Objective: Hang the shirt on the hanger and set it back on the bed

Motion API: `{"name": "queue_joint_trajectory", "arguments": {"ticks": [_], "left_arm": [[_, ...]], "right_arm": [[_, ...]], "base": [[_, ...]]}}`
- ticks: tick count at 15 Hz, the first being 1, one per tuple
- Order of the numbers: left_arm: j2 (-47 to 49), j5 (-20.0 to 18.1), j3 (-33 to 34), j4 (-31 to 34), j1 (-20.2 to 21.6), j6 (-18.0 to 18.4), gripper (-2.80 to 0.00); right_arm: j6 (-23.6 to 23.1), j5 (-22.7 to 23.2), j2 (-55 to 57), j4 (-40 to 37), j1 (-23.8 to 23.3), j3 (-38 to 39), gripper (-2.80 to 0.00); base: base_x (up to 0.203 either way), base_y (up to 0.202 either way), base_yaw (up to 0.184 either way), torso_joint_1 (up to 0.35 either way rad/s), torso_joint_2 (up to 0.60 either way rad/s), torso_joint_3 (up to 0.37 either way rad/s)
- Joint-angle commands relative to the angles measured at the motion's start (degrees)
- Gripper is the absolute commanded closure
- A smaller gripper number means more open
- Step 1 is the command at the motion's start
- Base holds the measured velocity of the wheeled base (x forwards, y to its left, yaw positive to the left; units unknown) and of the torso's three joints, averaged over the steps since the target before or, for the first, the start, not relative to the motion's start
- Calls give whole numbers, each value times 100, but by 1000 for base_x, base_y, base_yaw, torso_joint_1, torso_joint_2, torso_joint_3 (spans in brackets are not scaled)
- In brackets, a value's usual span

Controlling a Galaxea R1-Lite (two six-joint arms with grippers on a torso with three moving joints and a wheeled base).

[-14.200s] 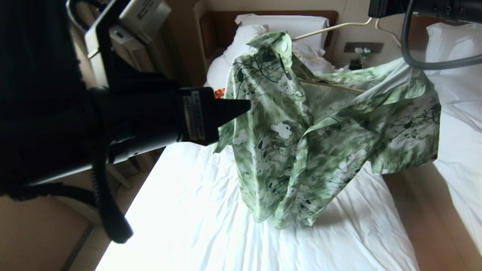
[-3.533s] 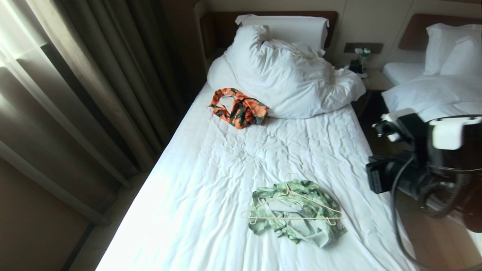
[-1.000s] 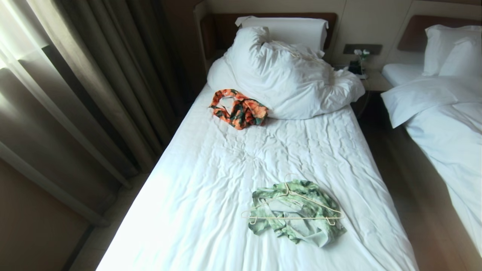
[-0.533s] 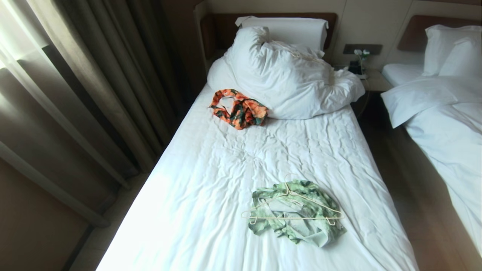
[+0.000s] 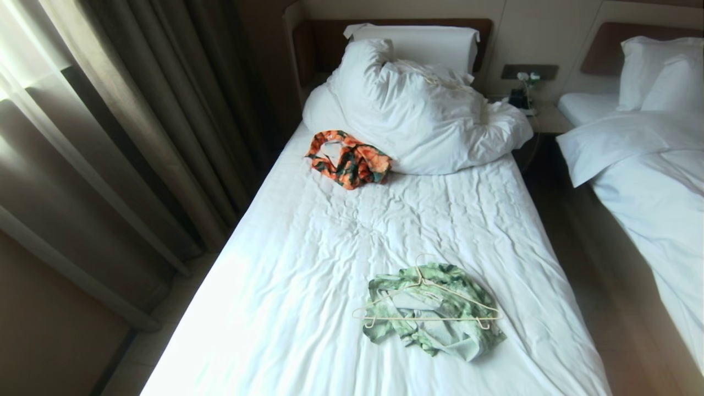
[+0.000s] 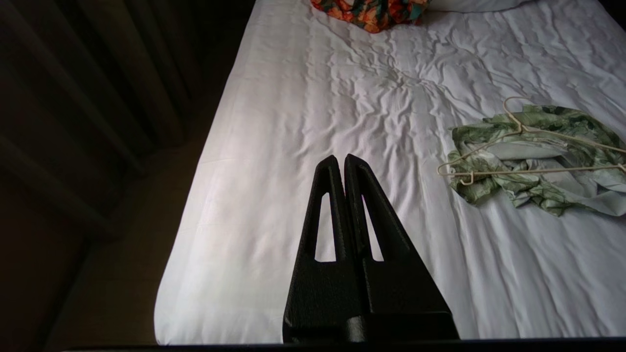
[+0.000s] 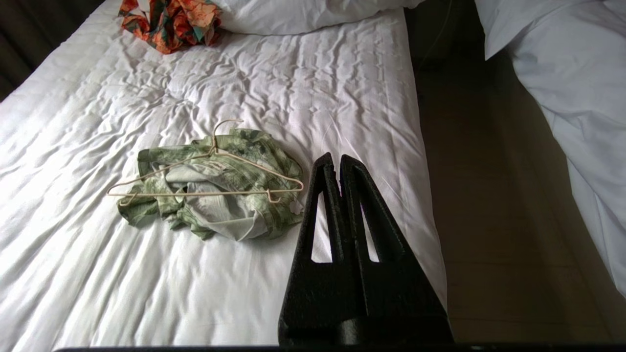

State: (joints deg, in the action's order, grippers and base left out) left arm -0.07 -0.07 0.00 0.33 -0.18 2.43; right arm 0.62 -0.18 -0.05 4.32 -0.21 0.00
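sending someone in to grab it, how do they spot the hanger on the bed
Go to the bed beside the curtains, the one with the heaped duvet at its head. Near the foot lies a crumpled green and white shirt. The hanger lies across it: a thin cream triangle with a hook, unlike the orange garment up by the duvet.

No text, label, brand, number or sign can be read anywhere in these views.
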Motion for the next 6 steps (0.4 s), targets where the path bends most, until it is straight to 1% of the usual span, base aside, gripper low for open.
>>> {"name": "queue_joint_trajectory", "arguments": {"ticks": [1,6], "left_arm": [[7,-1,9,2,1,4,0],[7,-1,9,2,1,4,0]], "right_arm": [[-1,1,14,8,2,149,0],[-1,1,14,8,3,149,0]], "base": [[0,0,0,0,0,0],[0,0,0,0,0,0]]}}
